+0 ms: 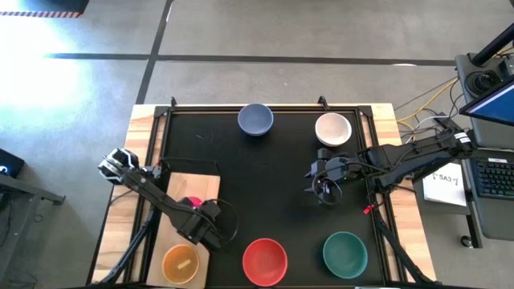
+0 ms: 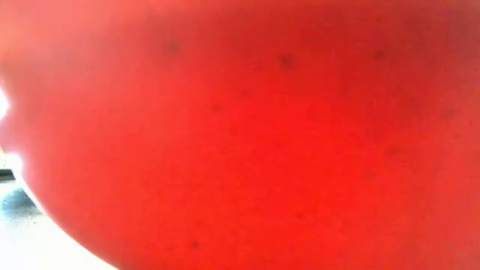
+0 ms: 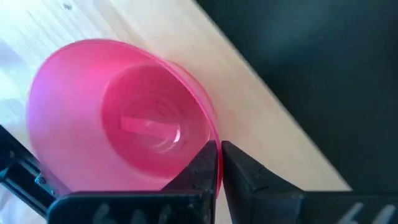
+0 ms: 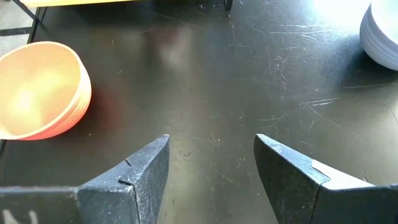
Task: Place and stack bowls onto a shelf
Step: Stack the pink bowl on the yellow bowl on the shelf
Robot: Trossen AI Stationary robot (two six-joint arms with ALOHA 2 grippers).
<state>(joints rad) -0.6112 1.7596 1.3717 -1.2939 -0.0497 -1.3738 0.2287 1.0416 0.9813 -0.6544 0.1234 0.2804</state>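
Note:
A magenta bowl (image 3: 124,118) stands upright on the light wooden shelf (image 3: 249,106), which lies at the table's near left (image 1: 181,181). In the high view the left arm covers most of this bowl (image 1: 191,202). My left gripper (image 3: 219,149) points down, shut on its rim. An orange bowl (image 1: 181,262) with a yellow inside sits on the shelf's near end. On the black tabletop rest a red bowl (image 1: 265,261), a teal bowl (image 1: 345,253), a blue-grey bowl (image 1: 255,119) and a white bowl (image 1: 333,128). My right gripper (image 4: 211,146) hangs open over the table's right middle (image 1: 315,181), touching nothing. My left gripper pinches the magenta bowl's rim (image 3: 211,134) on the side toward the black tabletop, one finger (image 3: 202,168) inside the bowl and the other (image 3: 245,171) outside. The fingers come from above, pointing down. The bowl sits upright with its bottom on the shelf.
The red bowl's wall (image 2: 262,127) fills the low view and hides everything behind it. Bare black tabletop (image 1: 265,185) lies between the shelf and my right gripper. Cables and a keyboard (image 1: 494,177) lie past the table's right edge.

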